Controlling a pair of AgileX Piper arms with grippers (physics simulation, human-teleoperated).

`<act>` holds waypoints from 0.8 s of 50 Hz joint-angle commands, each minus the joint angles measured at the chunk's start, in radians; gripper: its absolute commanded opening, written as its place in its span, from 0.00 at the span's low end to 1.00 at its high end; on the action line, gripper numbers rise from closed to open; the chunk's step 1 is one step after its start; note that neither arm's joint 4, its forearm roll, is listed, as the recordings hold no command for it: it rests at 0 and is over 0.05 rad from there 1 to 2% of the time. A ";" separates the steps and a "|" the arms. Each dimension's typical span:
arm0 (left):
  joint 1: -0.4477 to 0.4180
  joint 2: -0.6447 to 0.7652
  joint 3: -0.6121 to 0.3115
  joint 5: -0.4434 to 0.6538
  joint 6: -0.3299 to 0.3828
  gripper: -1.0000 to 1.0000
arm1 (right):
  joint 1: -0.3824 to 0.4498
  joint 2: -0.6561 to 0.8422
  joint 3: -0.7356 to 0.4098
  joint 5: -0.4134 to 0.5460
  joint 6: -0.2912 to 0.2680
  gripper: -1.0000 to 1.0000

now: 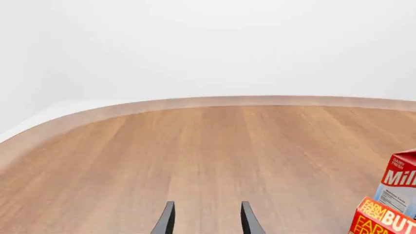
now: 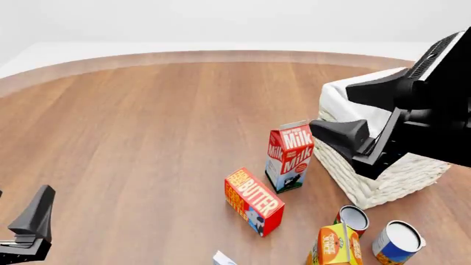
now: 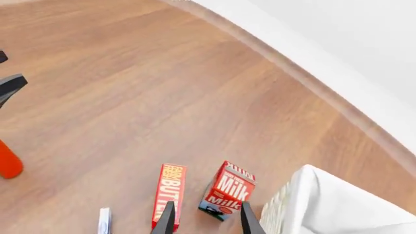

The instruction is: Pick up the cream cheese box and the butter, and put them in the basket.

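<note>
The butter (image 2: 254,201), a red and orange carton, lies on the wooden table next to the upright Milk carton (image 2: 289,157). It also shows in the left wrist view (image 1: 383,219) and the right wrist view (image 3: 169,192). Only a corner of the white cream cheese box (image 2: 224,258) shows at the front edge; the right wrist view shows it as a thin strip (image 3: 104,222). The wicker basket (image 2: 383,179) stands at the right. My right gripper (image 3: 208,222) is open and empty, high above the butter and milk. My left gripper (image 1: 208,222) is open and empty, low at the front left (image 2: 30,226).
An orange juice carton (image 2: 335,245) and two cans (image 2: 353,218) (image 2: 397,242) stand in front of the basket. A red object (image 3: 7,163) shows at the right wrist view's edge. The right arm's dark body (image 2: 412,121) hangs over the basket.
</note>
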 commanded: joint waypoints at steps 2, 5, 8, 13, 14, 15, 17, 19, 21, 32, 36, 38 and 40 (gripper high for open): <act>0.000 0.000 0.000 0.000 0.000 1.00 | 0.032 0.064 -0.008 -0.010 0.019 1.00; 0.000 0.000 0.000 0.000 0.000 1.00 | 0.039 0.077 -0.005 -0.019 0.024 1.00; 0.000 0.000 0.000 0.000 0.000 1.00 | 0.044 0.091 -0.018 -0.019 0.040 1.00; 0.000 0.000 0.000 0.000 0.000 1.00 | 0.052 0.119 -0.005 -0.043 0.065 1.00; 0.000 0.000 0.000 0.000 0.000 1.00 | 0.052 0.119 -0.005 -0.043 0.065 1.00; 0.000 0.000 0.000 0.000 0.000 1.00 | 0.052 0.129 0.001 -0.052 0.067 1.00; 0.000 0.000 0.000 0.000 0.000 1.00 | 0.056 0.143 0.006 -0.058 0.077 1.00; 0.000 0.000 0.000 0.000 0.000 1.00 | 0.058 0.148 0.007 -0.060 0.085 1.00; 0.000 0.000 0.000 0.000 0.000 1.00 | 0.062 0.161 0.010 -0.060 0.102 1.00; 0.000 0.000 0.000 0.000 0.000 1.00 | 0.065 0.209 0.016 -0.087 0.127 1.00; 0.000 0.000 0.000 0.000 0.000 1.00 | 0.102 0.240 0.025 -0.098 0.169 1.00; 0.000 0.000 0.000 0.000 0.000 1.00 | 0.093 0.244 0.019 -0.098 0.165 1.00; 0.000 0.000 0.000 0.000 0.000 1.00 | 0.088 0.246 0.015 -0.096 0.167 1.00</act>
